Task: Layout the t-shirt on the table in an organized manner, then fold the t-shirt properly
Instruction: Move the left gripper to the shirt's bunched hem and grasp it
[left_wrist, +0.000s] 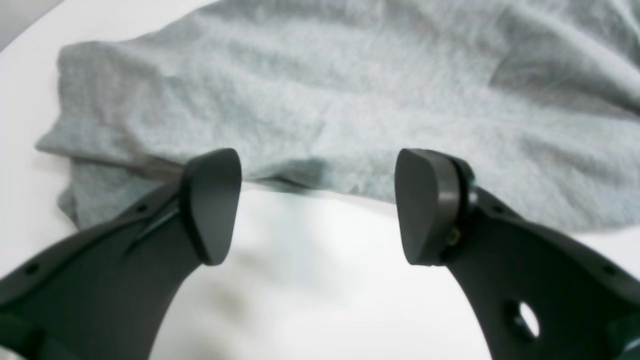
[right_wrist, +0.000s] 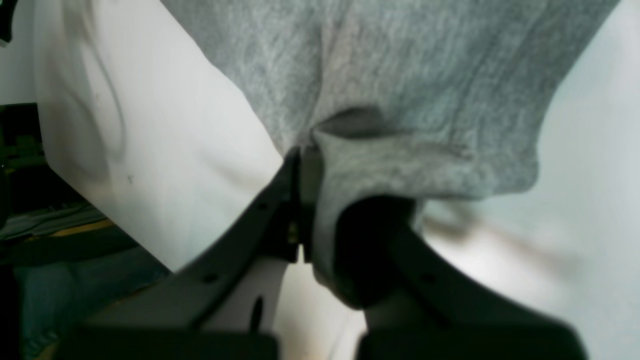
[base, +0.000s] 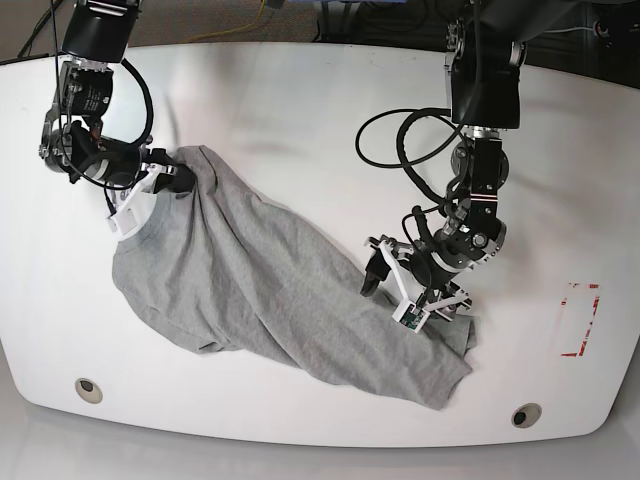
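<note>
**Shirt held at one end only; layout not yet achieved**

Currently the t-shirt (base: 290, 300) lies crumpled in a diagonal band across the table (base: 300, 90), running from the far left of the base view toward the near right, heavily wrinkled and partly doubled over itself. The right gripper (right_wrist: 305, 200) is clenched on a bunched fold of the cloth, which drapes over one finger and is lifted slightly off the surface. The left gripper (left_wrist: 317, 205) is spread wide and holds nothing; it hangs just above the shirt's edge, with bare table showing between its pads (left_wrist: 215, 205).

Risks noted. The pinch appears to take several layers, so a pull would likely drag the whole garment rather than spread it. The unheld end has nothing anchoring it, and the glossy surface would probably let it slide. If the left gripper closes where it now hangs, it may catch only the hem, or miss the cloth altogether.
</note>
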